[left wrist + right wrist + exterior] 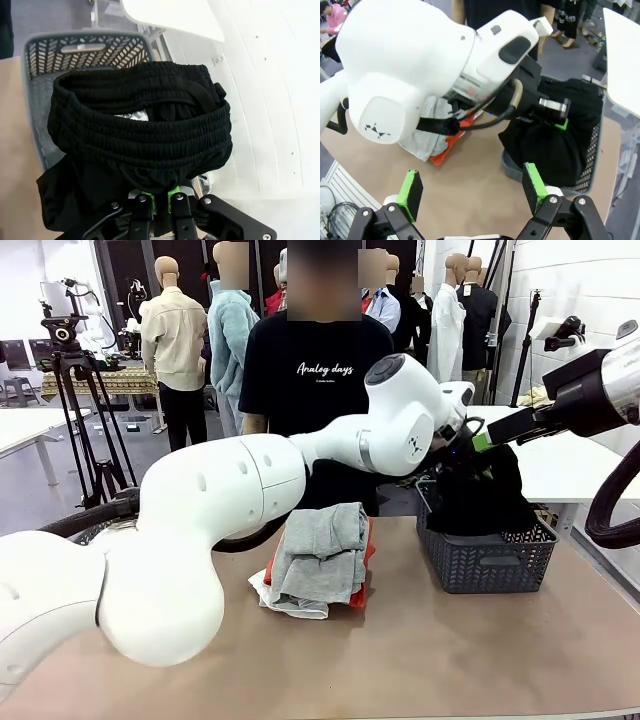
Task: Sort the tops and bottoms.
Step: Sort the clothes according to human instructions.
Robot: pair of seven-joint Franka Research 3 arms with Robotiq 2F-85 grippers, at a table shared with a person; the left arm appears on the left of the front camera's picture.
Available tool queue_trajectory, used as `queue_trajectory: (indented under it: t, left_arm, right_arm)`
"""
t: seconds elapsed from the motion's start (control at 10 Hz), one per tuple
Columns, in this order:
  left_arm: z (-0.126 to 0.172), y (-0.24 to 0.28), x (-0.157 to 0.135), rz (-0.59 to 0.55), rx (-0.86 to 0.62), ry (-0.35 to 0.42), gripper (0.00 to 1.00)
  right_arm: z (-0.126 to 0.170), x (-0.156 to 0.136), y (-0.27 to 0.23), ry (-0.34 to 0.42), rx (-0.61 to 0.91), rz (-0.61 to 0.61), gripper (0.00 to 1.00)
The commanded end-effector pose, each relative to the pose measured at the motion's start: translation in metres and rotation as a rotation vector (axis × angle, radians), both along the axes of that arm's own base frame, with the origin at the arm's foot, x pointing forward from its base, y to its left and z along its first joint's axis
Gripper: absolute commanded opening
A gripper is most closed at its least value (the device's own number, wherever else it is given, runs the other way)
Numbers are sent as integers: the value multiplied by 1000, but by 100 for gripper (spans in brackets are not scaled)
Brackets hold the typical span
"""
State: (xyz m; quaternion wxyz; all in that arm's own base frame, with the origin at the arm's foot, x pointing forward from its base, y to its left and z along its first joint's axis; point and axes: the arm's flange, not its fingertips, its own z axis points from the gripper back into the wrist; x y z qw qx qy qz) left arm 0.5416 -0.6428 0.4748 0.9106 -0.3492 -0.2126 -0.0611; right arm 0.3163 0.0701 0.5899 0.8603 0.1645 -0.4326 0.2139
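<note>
**Step in hand: placing a bottom in the basket**

**Present state**
- The left claw [161,196] is pressed together, pinching a fold of the black garment [140,130], an elastic-waisted bottom.
- The garment hangs bunched over the dark grey basket [490,565] at the right of the table [420,660]. Its lower cloth appears to be already inside the rim, with the waistband above it.
- The right claw [473,192] is spread and empty. It hovers just beside the garment on the right.
- The tops lie in one pile at the table's centre, left of the basket and apart from it. The light grey top [320,550] is uppermost, the orange top [369,540] lies under it, and the white top [290,606] is at the bottom.

**Recommended procedure**
1. Centre the bundle over the basket opening. How the waistband sits relative to the far rim cannot be told.
2. Lower the left claw until most of the cloth is below the rim.
3. Spread the claw fully, then lift straight up so the pads do not drag the cloth out.
4. Hold the right claw clear, because the two arms are close and could touch.
5. Withdraw the left arm high, since it passes near the pile of tops.
</note>
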Motion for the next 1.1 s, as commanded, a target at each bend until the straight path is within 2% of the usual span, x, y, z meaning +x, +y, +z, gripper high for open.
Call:
queue_trajectory:
  t: [0.0,0.3,0.6,0.7,1.0]
  left_arm:
    - [19,-78,69,-18,0,20,0]
    - [5,-83,71,-14,40,60,0]
    - [9,-82,73,10,44,27,54]
    - [12,-81,74,19,39,10,64]
    - [21,-76,72,-8,65,4,64]
  right_arm:
    - [-2,1,0,6,22,8,100]
    - [-2,1,0,6,22,8,100]
    - [-2,1,0,6,22,8,100]
    - [-2,1,0,6,22,8,100]
    - [-2,1,0,6,22,8,100]
